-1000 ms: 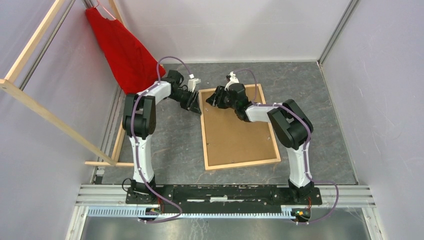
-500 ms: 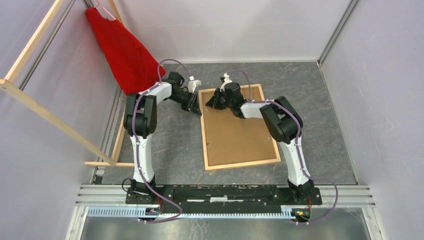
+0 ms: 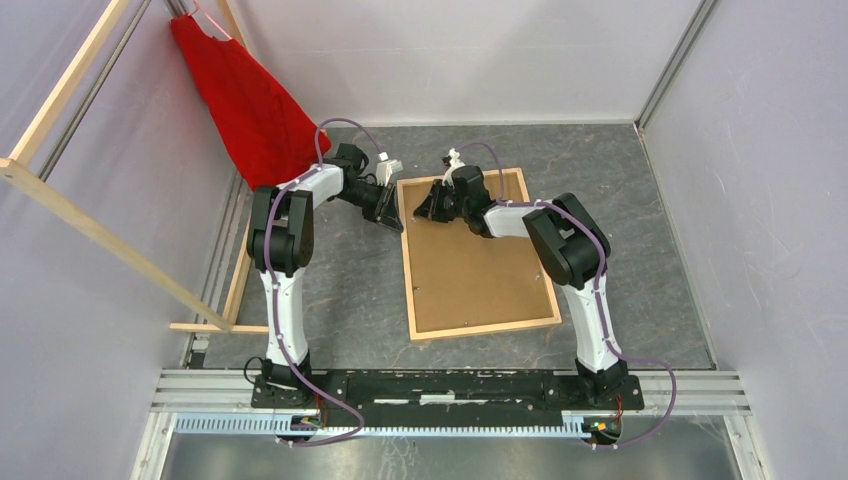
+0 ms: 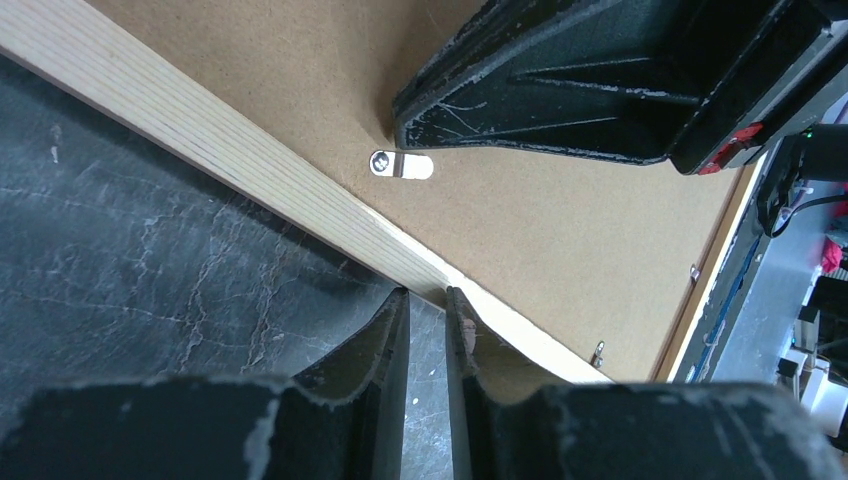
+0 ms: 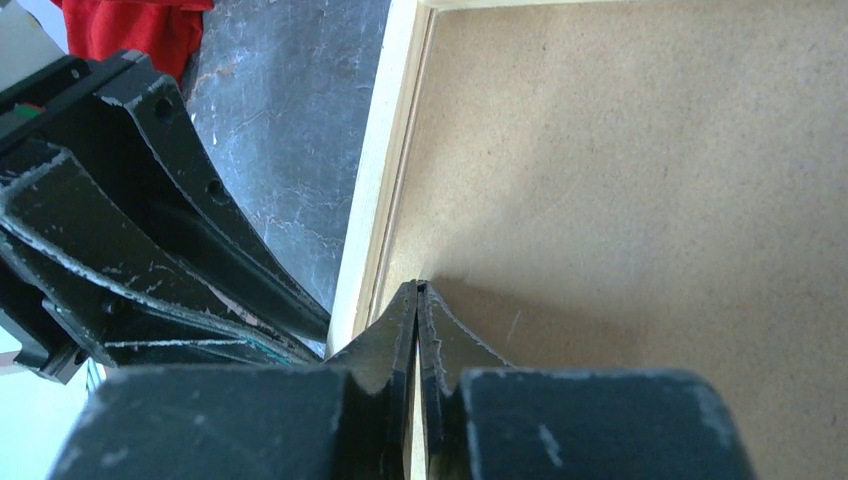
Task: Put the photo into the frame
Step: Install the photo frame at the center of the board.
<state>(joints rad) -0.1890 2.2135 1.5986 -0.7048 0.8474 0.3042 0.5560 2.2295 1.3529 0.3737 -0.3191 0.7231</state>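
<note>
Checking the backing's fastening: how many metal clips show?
4 metal clips: one beside the right gripper, one by the frame's near rail, one by its left rail, one by its right rail; others may be hidden.

You cannot see what lies beneath the backing board: it fills the whole opening of the frame. From above, the fingertips of the left gripper show at the frame's left rail. In your left wrist view, the right gripper runs off the top and right edges.
</note>
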